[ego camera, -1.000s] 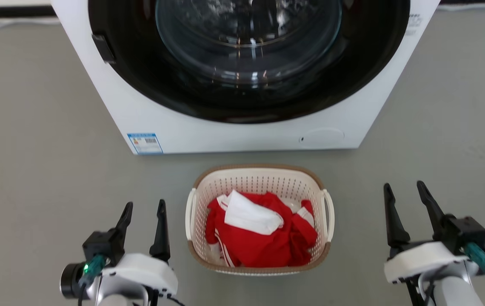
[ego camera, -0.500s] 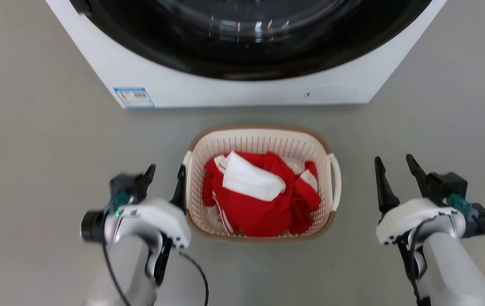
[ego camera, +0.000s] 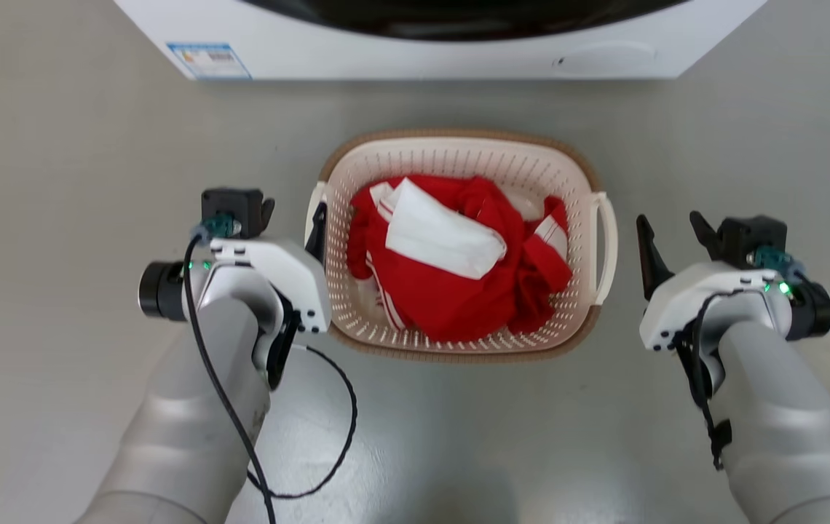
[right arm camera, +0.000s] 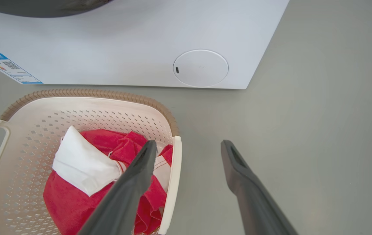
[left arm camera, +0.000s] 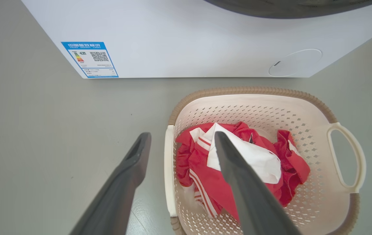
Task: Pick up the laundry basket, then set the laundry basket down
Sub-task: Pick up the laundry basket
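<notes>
The laundry basket (ego camera: pixel 459 135), cream and perforated with a brown rim, sits on the floor in front of the washer, holding a red garment (ego camera: pixel 451 298) and a white cloth (ego camera: pixel 437 233). My left gripper (ego camera: pixel 293 217) is open at the basket's left side. In the left wrist view the left loop handle (left arm camera: pixel 169 169) lies between the two fingers of this gripper (left arm camera: pixel 182 135). My right gripper (ego camera: pixel 668 224) is open, a short gap right of the right handle (ego camera: pixel 608 244). In the right wrist view that handle (right arm camera: pixel 174 182) shows between the raised fingers of the right gripper (right arm camera: pixel 189 143).
The white washer (ego camera: pixel 422 62) stands just behind the basket, with a blue label (ego camera: pixel 207 61) at its lower left and a round cover (right arm camera: pixel 200 68) at its lower right. Grey floor (ego camera: pixel 58 182) lies on both sides. A black cable (ego camera: pixel 335 437) loops from my left forearm.
The head camera has tilted down, so the washer slid up the picture. Both grippers have come in toward the basket's sides, the left one reaching the left handle.
</notes>
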`<state>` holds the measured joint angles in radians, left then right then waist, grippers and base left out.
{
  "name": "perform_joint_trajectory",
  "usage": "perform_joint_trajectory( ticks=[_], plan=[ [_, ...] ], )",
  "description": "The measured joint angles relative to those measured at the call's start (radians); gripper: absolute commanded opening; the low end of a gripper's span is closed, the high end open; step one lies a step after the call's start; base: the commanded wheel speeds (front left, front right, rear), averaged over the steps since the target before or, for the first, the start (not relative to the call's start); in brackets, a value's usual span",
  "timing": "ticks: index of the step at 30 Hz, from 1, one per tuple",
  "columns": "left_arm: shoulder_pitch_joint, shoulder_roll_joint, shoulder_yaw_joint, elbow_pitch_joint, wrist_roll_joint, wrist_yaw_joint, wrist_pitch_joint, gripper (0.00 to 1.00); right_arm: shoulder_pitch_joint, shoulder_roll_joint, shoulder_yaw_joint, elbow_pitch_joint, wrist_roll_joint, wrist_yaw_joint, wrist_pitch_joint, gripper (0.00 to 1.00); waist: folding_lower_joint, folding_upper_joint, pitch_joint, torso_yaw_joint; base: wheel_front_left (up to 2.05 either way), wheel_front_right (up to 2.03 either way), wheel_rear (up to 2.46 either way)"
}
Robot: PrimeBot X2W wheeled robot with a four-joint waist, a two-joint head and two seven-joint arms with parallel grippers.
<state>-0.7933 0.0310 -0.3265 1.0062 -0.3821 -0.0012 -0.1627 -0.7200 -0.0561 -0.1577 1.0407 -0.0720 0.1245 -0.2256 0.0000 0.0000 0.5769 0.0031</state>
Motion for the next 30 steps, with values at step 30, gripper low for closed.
perform_joint_trajectory(
  ticks=[30],
  plan=[
    [-0.232,-0.004,-0.193,0.200,-0.095,-0.008,0.067,1.00,-0.222,-0.007,0.096,0.229,0.076,0.000,-0.007,1.00,0.0000,0.0000,0.240,-0.003,0.00,0.00,0.00]
  ],
)
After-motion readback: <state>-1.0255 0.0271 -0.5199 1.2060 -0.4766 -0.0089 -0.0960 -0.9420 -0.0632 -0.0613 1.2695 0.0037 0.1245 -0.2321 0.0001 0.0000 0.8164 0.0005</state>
